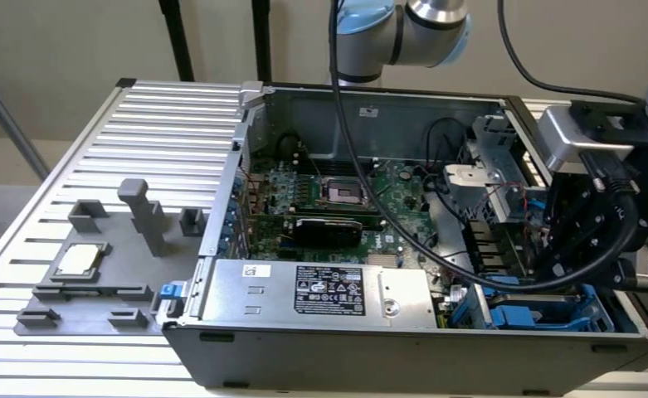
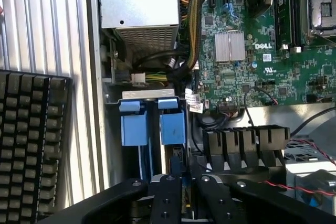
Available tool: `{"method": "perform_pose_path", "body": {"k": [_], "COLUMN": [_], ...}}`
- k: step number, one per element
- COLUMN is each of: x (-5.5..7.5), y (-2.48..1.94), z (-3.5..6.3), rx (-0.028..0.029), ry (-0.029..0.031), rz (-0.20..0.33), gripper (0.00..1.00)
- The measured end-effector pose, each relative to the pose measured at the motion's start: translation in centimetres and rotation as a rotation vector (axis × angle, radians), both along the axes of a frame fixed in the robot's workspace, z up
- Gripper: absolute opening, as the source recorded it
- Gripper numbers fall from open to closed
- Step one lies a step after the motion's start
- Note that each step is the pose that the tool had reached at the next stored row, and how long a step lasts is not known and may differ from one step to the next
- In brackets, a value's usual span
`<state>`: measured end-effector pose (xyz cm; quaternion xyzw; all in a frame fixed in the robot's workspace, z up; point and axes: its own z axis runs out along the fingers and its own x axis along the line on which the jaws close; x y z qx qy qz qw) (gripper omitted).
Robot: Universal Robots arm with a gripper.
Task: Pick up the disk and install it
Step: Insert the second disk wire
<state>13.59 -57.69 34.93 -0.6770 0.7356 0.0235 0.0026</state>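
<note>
We are seeing an open computer case [image 1: 412, 348] lying on the slatted worktop [image 1: 158, 124], its green motherboard [image 1: 335, 199] showing, beside a grey fixture tray [image 1: 91, 286] carrying a CPU chip [image 1: 80, 259].

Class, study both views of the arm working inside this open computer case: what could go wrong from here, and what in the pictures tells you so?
1. The shut gripper sits low in the drive bay beside the blue tabs; a skewed push could jam them.
2. Red wires run close to the gripper and might snag.
3. The arm's black cable drapes across the motherboard and could catch components.
</note>
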Motion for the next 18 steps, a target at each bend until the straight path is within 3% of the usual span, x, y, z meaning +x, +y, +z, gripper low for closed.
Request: {"method": "perform_pose_path", "body": {"k": [11, 18], "x": [-0.02, -0.09], "y": [-0.01, 0.13], "z": [-0.77, -0.76], "rx": [-0.0004, 0.0000], "ry": [-0.0150, -0.0164], "rz": [0.009, 0.018], "gripper": [0.17, 0.17]}}
